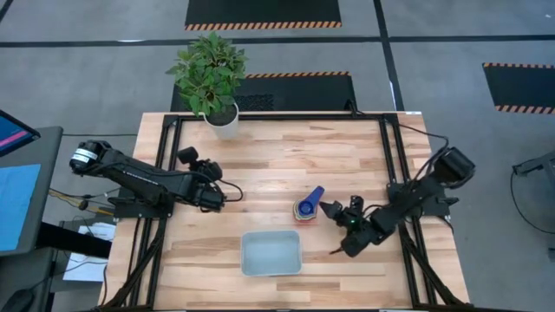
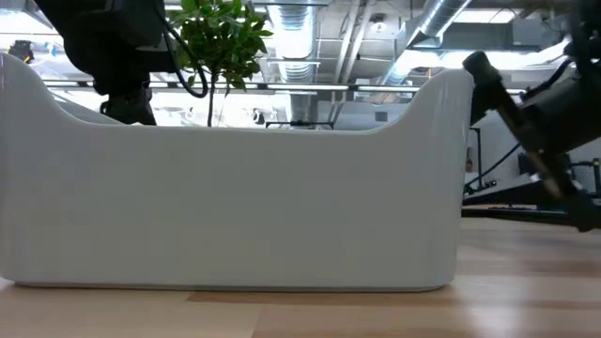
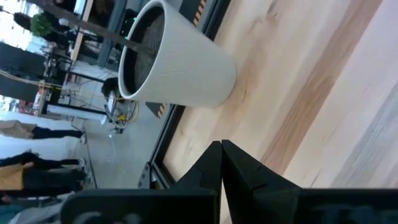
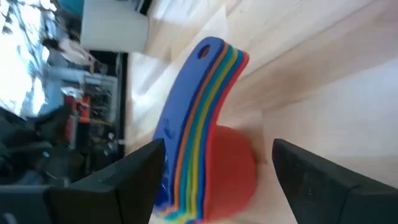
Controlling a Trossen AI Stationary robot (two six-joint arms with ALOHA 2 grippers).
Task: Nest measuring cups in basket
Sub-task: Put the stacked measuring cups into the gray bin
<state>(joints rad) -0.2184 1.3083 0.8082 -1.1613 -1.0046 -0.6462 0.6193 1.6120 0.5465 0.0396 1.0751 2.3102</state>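
Left arm: you see it lying low over the desk's [image 1: 286,165] left side, waiting, well apart from the cups.
Left pincer [image 1: 232,196]: fingers pressed together, tip to tip, nothing between them; the left wrist view shows the two dark fingers [image 3: 245,169] meeting over bare wood.
Plant pot [image 1: 223,121]: white, at the desk's far edge, leafy plant in it; in the left wrist view you see it ahead of the left pincer, well clear of it.
Basket [image 1: 270,268]: pale grey-blue, near the front edge, about mid-desk; nothing in it that you can see from above. In the low view its wall [image 2: 235,207] fills most of the picture.
Measuring cups [image 1: 307,206]: nested in one stack, sitting on the wood just beyond the basket's far right corner, outside the basket. Dark blue handle on top, pointing away toward the far side. In the right wrist view you see the handles fanned: blue, green, yellow, orange, red, with the red bowl [image 4: 233,165] facing the camera.
Right pincer [image 1: 334,218]: spread wide, just right of the stack, pinching nothing. In the right wrist view its two fingers [image 4: 109,180] flank the stack; you cannot tell whether one touches it.
Right arm: comes in from the desk's right edge, angled toward the cups.
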